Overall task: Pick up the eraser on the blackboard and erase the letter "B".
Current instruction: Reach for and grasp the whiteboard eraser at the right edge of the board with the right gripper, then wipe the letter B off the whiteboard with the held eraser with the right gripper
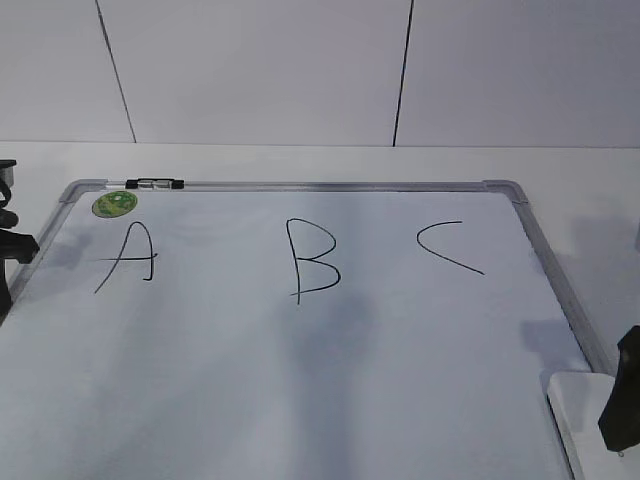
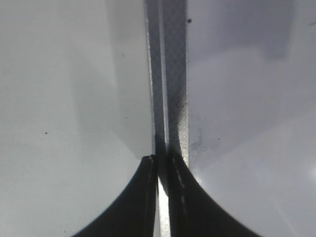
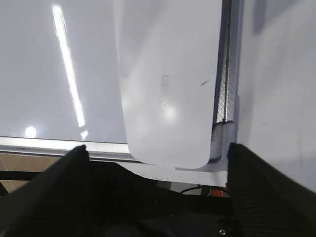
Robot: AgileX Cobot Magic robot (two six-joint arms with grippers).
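Observation:
The blackboard [image 1: 300,380] lies flat, a white board with a silver frame, with "A", "B" and "C" drawn on it. The letter "B" [image 1: 312,260] is in the upper middle. The eraser [image 1: 580,415], a white rounded block, lies on the board's near right corner. It also shows in the right wrist view [image 3: 168,84], beside the frame. My right gripper [image 3: 155,148] is open, its fingers straddling the eraser's near end without touching it. It shows as a dark shape at the right edge of the exterior view [image 1: 625,400]. My left gripper [image 2: 162,163] is shut and empty over the board's left frame [image 2: 173,74].
A small black-and-silver clip [image 1: 155,183] and a round green sticker [image 1: 114,203] sit at the board's far left corner. The white table [image 1: 580,175] surrounds the board, with a white panelled wall behind. The table's front edge and a cable [image 3: 197,189] show below the board's corner.

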